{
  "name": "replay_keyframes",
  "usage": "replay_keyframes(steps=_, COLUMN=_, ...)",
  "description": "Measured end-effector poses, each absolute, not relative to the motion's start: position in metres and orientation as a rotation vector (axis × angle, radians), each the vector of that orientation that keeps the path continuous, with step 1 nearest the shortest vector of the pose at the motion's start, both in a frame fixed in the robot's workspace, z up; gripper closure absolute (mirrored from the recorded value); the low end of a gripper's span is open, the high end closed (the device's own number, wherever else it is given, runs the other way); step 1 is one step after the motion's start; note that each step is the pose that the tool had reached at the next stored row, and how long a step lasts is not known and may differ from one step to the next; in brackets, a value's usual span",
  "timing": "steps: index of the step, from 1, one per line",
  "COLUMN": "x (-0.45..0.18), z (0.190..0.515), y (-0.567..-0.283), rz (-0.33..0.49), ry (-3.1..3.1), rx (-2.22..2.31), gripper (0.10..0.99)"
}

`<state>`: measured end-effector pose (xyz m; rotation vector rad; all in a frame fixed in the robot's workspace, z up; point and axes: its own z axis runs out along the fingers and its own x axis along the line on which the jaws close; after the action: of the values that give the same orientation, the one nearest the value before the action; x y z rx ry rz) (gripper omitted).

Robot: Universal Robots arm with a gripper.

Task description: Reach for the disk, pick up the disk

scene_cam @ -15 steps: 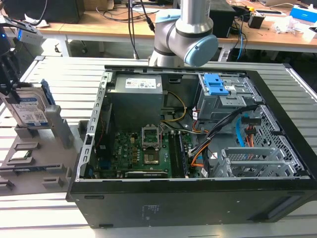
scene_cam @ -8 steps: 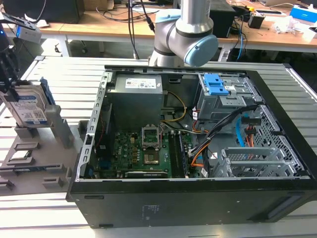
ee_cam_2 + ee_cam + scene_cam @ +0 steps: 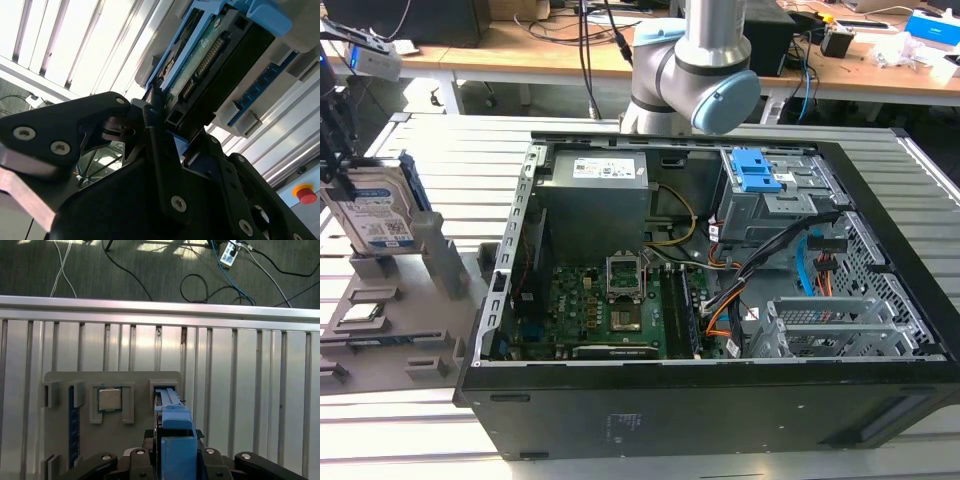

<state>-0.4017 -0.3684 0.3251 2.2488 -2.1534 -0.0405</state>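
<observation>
- One gripper [image 3: 172, 460] straddles the upper end of the disk [image 3: 176, 422] in the first wrist view; it has clamped.
- Reaching looks complete, the pickup not: the disk sits in the grey holder [image 3: 432, 255].
- Lifting probably calls for a firm squeeze and a straight pull out of the slot.
- Its long axis stands upright, connector end up, with the labelled face showing in the exterior view.

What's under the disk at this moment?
The disk stands on edge in a slot of the grey holder, which rests on the slatted metal table. Its bottom edge is sunk in the slot, so what lies beneath it is hidden.
</observation>
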Motion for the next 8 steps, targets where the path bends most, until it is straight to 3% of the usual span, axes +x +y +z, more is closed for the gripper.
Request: replay_keyframes(steps=8, x=-0.4014, z=0.3314, y=-0.3676, rz=-0.041, ry=-2.153, rx=2.249, gripper=0.722)
